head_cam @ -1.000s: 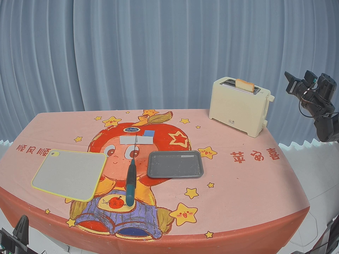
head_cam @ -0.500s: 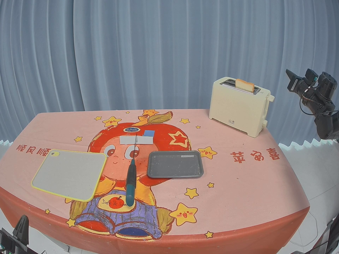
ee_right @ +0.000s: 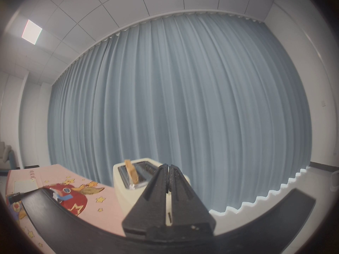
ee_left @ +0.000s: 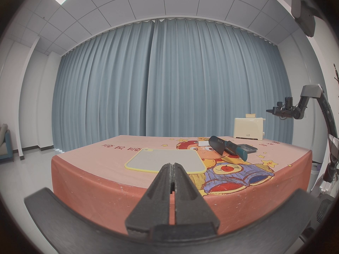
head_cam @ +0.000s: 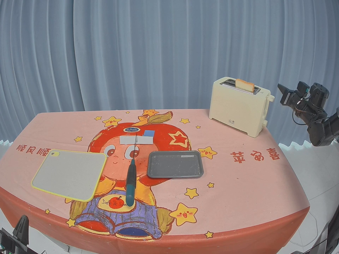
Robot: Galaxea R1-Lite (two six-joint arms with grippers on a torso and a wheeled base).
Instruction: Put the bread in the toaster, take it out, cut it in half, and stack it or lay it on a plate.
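A blue-grey curtain hangs behind a table [head_cam: 247, 180] covered in a pink cartoon cloth. In the head view the cream toaster [head_cam: 237, 113] stands at the far right corner of the table, and the bread [head_cam: 244, 85] sticks up out of its slot. The grey plate [head_cam: 175, 164] (really a shallow rectangular tray) lies near the middle, bare. The knife [head_cam: 131, 181] lies just left of it, and the yellow-rimmed cutting board [head_cam: 69, 173] lies left of the knife. The right gripper [head_cam: 282, 90] hangs in the air to the right of the toaster, apart from it, at about the height of its top.

In the left wrist view the left gripper [ee_left: 172, 170] sits low before the near table edge, its fingers pressed together on nothing, with the cutting board beyond them.

In the right wrist view the right gripper's fingers are likewise pressed together and hold nothing. The toaster is beyond them, with the bread upright in the slot.
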